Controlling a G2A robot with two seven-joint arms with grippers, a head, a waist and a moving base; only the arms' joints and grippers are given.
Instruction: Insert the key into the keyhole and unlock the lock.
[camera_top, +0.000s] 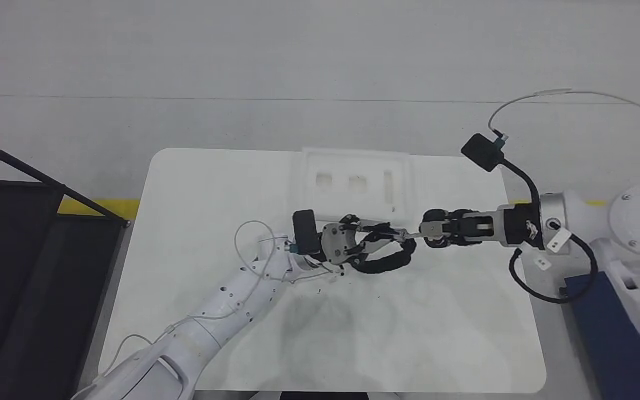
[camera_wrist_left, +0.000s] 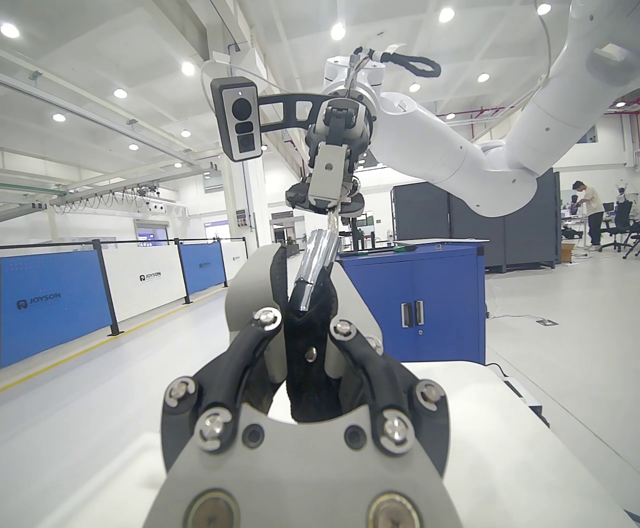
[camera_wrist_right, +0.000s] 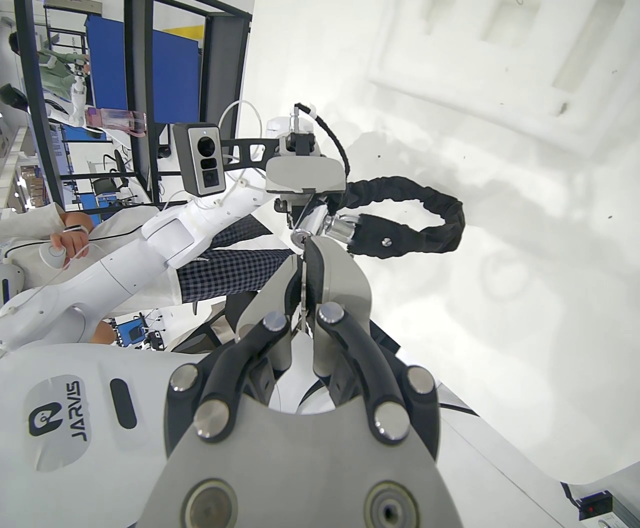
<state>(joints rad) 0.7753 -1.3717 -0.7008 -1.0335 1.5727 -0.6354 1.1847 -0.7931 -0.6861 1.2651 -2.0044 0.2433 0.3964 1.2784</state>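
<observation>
- So, top view: your left gripper (camera_top: 345, 243) is clamped on the lock (camera_top: 388, 262). The right gripper (camera_top: 428, 228) faces it almost nose to nose from the other side.
- Left wrist view: the lock's silver barrel (camera_wrist_left: 316, 265) points straight at the right gripper. The key (camera_wrist_left: 330, 220) tip is just short of it, maybe touching, hard to tell.
- Right wrist view: the right gripper pinches the key edge-on, blade in line with the keyhole (camera_wrist_right: 300, 235). I'd say you want a straight push along that axis.
</observation>
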